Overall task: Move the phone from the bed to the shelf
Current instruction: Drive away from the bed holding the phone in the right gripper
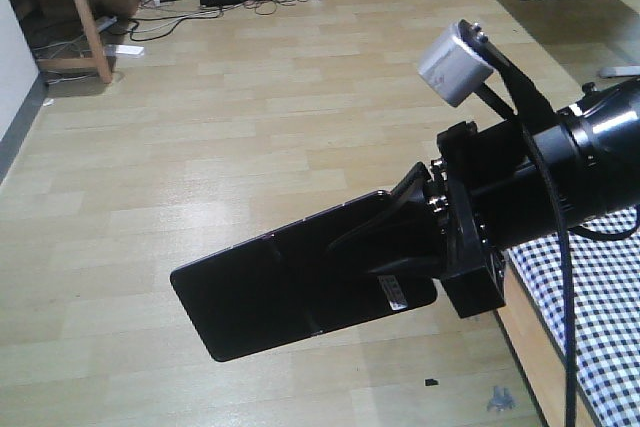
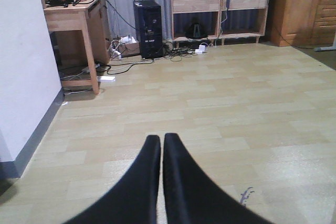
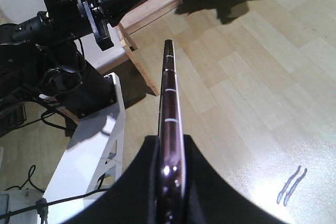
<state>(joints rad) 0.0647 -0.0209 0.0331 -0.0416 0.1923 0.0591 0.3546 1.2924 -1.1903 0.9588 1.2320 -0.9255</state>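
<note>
Plainly mid-carry: phone (image 1: 290,292) already off the bed (image 1: 610,287), hanging in the air over the wood floor (image 1: 250,127) at lower centre of the front view, with the gingham edge only at lower right. Pinched flat by the right gripper (image 1: 400,242) at its sticker end, most of the slab jutting toward the left of the frame. Edge-on in the right wrist view, clamped on both faces by the jaws. Low in its own view, the left gripper (image 2: 161,148) pressed together on nothing. Well apart, the shelf (image 2: 220,3), against the far wall in the upper right of the left wrist view. Next, most likely: crossing the room toward it, keeping the pinch firm against that long overhang, then levelling the slab for an open compartment before letting go.
</note>
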